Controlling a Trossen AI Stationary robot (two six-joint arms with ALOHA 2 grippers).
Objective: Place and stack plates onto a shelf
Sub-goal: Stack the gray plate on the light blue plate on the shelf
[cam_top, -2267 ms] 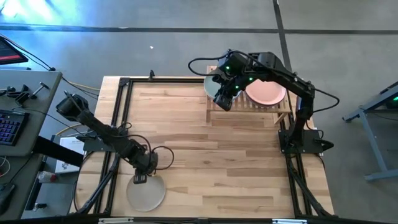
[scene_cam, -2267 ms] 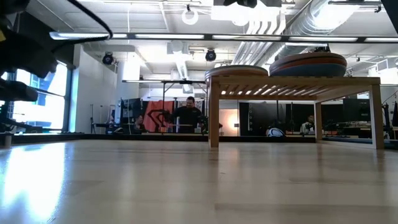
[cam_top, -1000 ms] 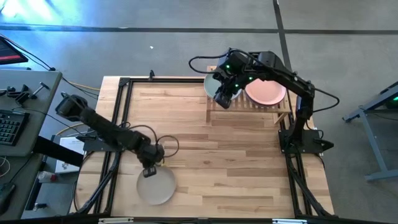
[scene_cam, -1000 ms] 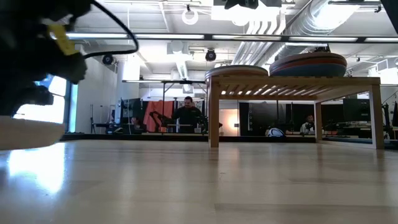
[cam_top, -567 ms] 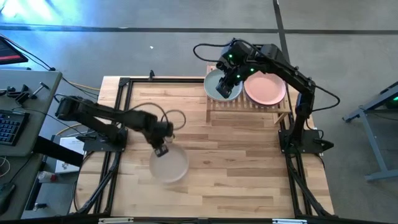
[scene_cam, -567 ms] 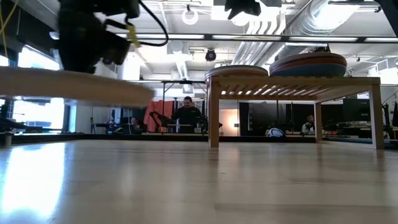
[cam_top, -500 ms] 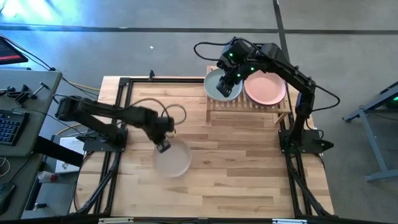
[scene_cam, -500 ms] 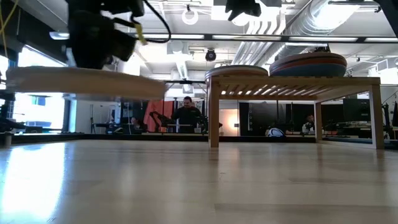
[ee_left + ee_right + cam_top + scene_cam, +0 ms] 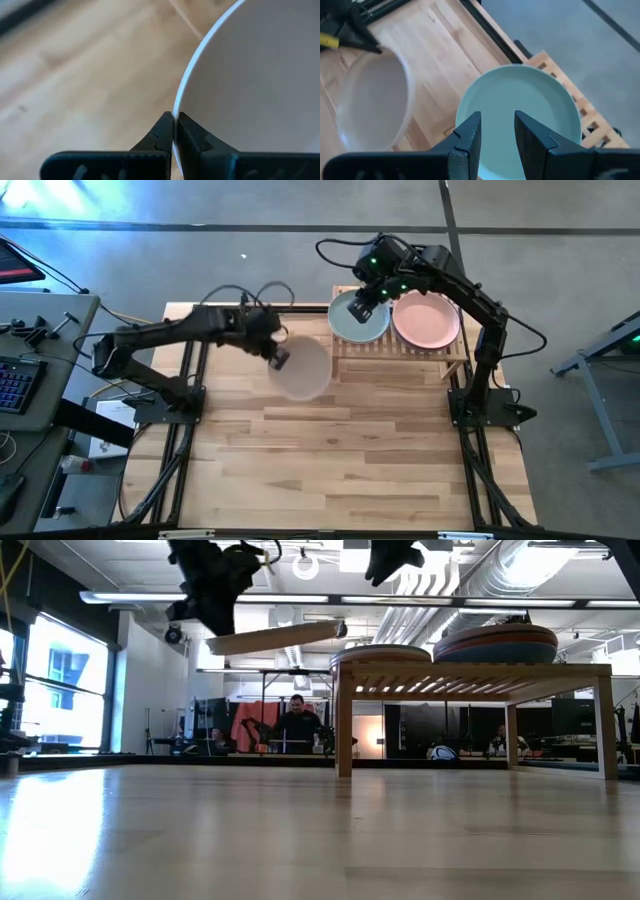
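Observation:
A beige plate [image 9: 303,370] hangs above the table, just left of the shelf [image 9: 400,352], with my left gripper [image 9: 278,358] shut on it. In the low view the plate [image 9: 275,637] is at about the height of the shelf top. On the shelf a sage green plate [image 9: 360,320] tops the left stack and a pink plate [image 9: 428,323] tops the right stack. My right gripper [image 9: 362,306] hovers open above the green plate [image 9: 520,115], with nothing between its fingers [image 9: 470,135]. My left gripper pinches the beige plate's rim [image 9: 176,114] between its two fingers, one on the plate's inner face and one on its outer face. The fingers come slanting down from the table's left. The plate is lifted clear, tilted, its edge nearest the shelf [image 9: 335,629] highest.
The low view shows two plate stacks [image 9: 380,653] [image 9: 495,643] on top of the shelf [image 9: 470,675]. The plank-wood table [image 9: 350,450] stretches in front of the shelf. A desk with a keyboard [image 9: 15,385] stands left of the table. People are in the room behind.
My left gripper has carried the beige plate from the near left of the table upward and toward the far right, up to the shelf, turning as it went. The plate has risen from just above the table to shelf-top height. My right gripper has shifted slightly toward the far edge.

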